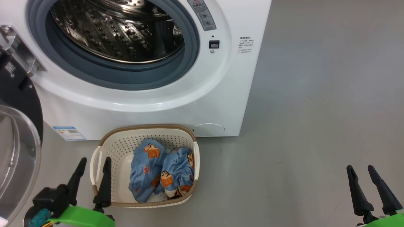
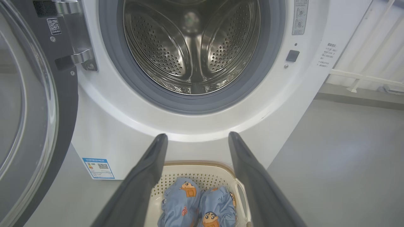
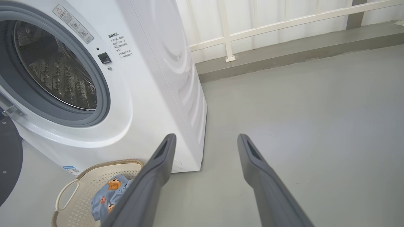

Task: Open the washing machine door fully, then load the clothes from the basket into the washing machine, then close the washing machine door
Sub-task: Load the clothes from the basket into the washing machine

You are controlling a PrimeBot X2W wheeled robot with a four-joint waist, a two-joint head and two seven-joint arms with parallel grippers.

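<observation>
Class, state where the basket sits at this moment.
In the head view the basket sits on the floor at lower centre-left, directly before the washing machine, the open left gripper by its left side.

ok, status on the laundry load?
Left gripper open above the basket, left edge; right gripper open over the floor. Washing machine door open, clothes in the basket, none in the drum. Nothing in the way.
</observation>
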